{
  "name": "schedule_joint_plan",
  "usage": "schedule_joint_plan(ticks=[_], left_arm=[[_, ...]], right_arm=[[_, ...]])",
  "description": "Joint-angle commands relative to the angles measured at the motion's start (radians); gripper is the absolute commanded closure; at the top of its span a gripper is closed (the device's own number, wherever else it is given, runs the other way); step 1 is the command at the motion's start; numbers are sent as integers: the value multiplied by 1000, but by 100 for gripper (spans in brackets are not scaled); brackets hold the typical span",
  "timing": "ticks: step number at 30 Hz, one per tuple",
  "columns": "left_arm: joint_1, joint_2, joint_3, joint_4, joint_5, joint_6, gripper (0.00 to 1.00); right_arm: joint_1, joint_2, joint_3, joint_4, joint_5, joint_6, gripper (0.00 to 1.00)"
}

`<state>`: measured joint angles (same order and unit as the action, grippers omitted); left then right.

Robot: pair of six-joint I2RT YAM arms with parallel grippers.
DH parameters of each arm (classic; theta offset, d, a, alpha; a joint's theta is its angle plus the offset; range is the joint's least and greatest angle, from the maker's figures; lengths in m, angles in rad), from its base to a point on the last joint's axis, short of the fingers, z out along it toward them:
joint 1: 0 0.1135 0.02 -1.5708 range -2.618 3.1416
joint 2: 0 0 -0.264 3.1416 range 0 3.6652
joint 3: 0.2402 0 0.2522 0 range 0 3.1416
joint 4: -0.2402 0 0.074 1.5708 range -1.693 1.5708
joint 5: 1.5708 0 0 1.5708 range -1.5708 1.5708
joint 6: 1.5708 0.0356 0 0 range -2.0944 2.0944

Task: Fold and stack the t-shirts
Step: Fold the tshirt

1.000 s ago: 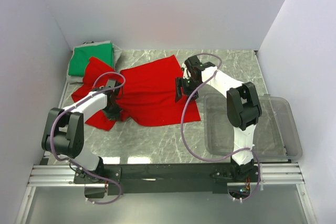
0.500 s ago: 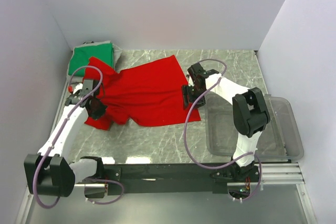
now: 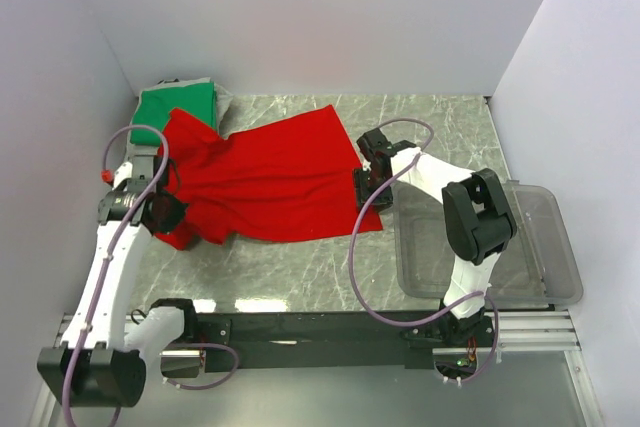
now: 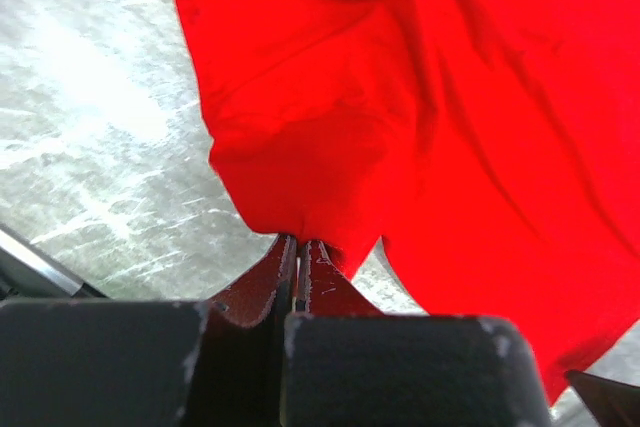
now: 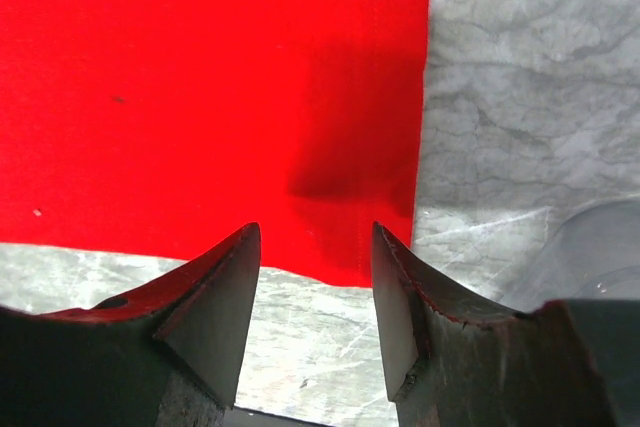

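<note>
L gripper [image 3: 165, 213] pinches red t-shirt [image 3: 270, 182] at its 8 o'clock corner; R gripper [image 3: 362, 192], jaws apart, over 4 o'clock corner.

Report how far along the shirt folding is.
Done: the green t-shirt looks folded in the far left corner. In hand: the red t-shirt lies spread, left gripper shut on its left end, right gripper open over its near right corner. Left: folding it, then stacking.

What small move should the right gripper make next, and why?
Probably lower the right gripper and close on the hem of the red t-shirt. Its jaws stand open over that corner, while the left gripper is shut on the shirt's opposite end.
</note>
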<state>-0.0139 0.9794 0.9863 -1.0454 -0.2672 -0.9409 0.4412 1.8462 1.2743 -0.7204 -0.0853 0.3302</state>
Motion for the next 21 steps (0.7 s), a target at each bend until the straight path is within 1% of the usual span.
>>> schedule_joint_plan(ticks=[1,6,8,11,14,18,21], left_arm=[[9,-71,60,-89,-59,-41,100],[11,-159,94,-165,-139,-117,100],[11,-192,106,-200,-193,-143,100],[11,-222,127,-249,-266,-164,100],[11,-240,141,-266,-303,-170,100],[11,-252,127,-252,-284,-157,100],[11,-262,106,-234,-254,-141,100]], right_arm=[[-1,-36,-33,-24,82,6,44],[13,-24,-39,-22,84,20,43],[16,-22,-43,-22,84,23,43],[27,-21,-47,-28,84,21,43],[39,-27,-58,-28,84,20,43],[56,-42,-73,-36,78,20,43],[77,-83,-99,-36,29,12,43]])
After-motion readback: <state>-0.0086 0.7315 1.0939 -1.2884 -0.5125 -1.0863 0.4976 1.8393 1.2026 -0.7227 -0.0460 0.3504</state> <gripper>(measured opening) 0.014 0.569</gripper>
